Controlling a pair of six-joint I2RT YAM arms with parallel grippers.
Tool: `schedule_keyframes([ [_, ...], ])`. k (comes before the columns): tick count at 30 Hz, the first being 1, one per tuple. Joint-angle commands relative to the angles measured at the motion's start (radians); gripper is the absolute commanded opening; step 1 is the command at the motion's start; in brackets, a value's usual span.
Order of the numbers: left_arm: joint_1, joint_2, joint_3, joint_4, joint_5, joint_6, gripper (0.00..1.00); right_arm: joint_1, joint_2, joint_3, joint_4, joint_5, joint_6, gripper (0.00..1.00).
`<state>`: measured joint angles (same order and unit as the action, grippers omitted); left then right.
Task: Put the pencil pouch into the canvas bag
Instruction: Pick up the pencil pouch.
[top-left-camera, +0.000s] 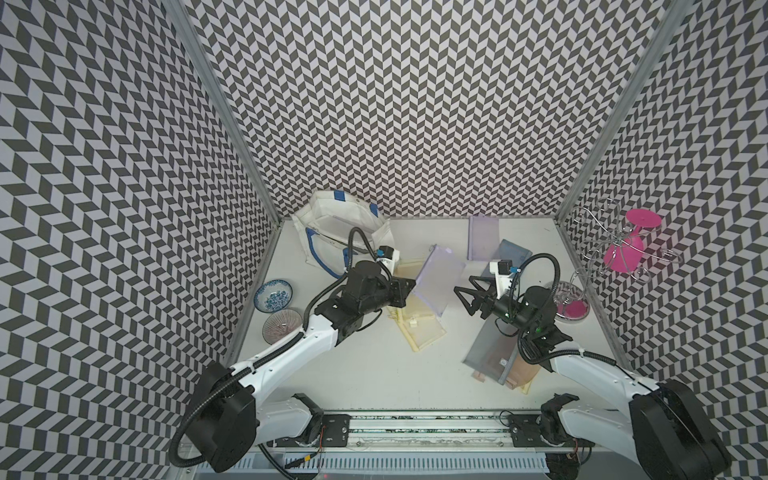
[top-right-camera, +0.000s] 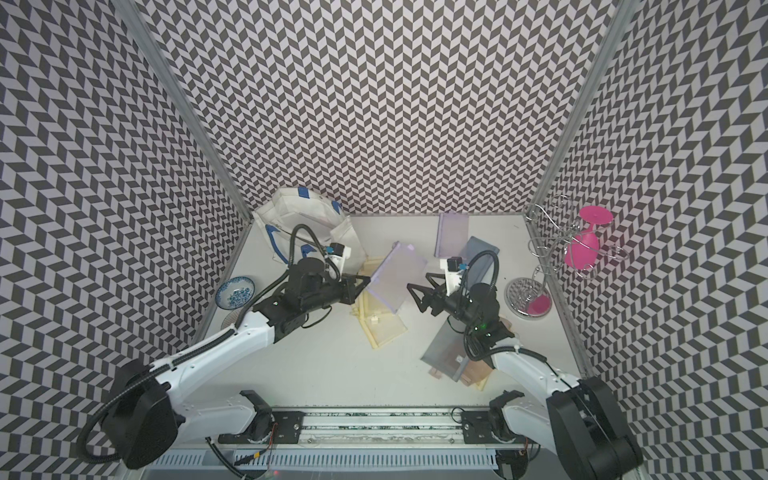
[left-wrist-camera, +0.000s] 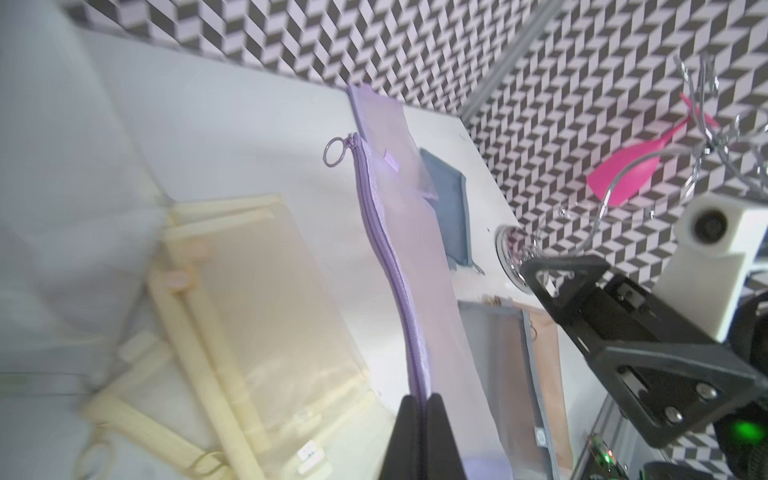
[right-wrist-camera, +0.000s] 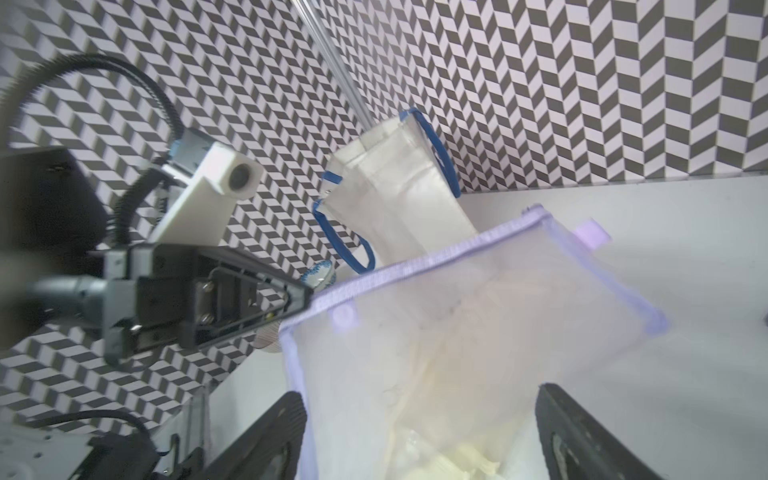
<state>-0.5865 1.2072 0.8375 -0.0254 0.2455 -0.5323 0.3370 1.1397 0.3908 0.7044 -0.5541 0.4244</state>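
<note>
One pencil pouch (top-left-camera: 440, 278) | left hand (left-wrist-camera: 422, 400) pinching it | right hand (top-left-camera: 467, 301) spread wide

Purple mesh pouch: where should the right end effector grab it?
Probably its free end, from the right: the purple mesh pouch hangs lifted, pinched at the zipper edge by the left end effector, and the open right end effector faces that end.
</note>
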Motion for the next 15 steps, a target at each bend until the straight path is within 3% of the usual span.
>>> schedule_keyframes([
  [1, 0.038, -0.060, 0.005, -0.033, 0.060, 0.023, 0.00, -0.078, 0.026, -0.047, 0.325, -0.189, 0.214, 0.89],
  [4, 0.038, -0.092, 0.035, -0.032, 0.082, 0.054, 0.00, -0.134, 0.115, -0.085, 0.592, -0.296, 0.422, 0.89],
  [10, 0.038, -0.151, 0.023, 0.033, 0.118, 0.084, 0.00, -0.148, 0.409, -0.092, 1.177, -0.399, 0.822, 0.86],
  [15, 0.010, -0.182, -0.022, 0.126, 0.163, 0.079, 0.00, -0.096, 0.469, -0.041, 1.179, -0.444, 0.828, 0.85],
])
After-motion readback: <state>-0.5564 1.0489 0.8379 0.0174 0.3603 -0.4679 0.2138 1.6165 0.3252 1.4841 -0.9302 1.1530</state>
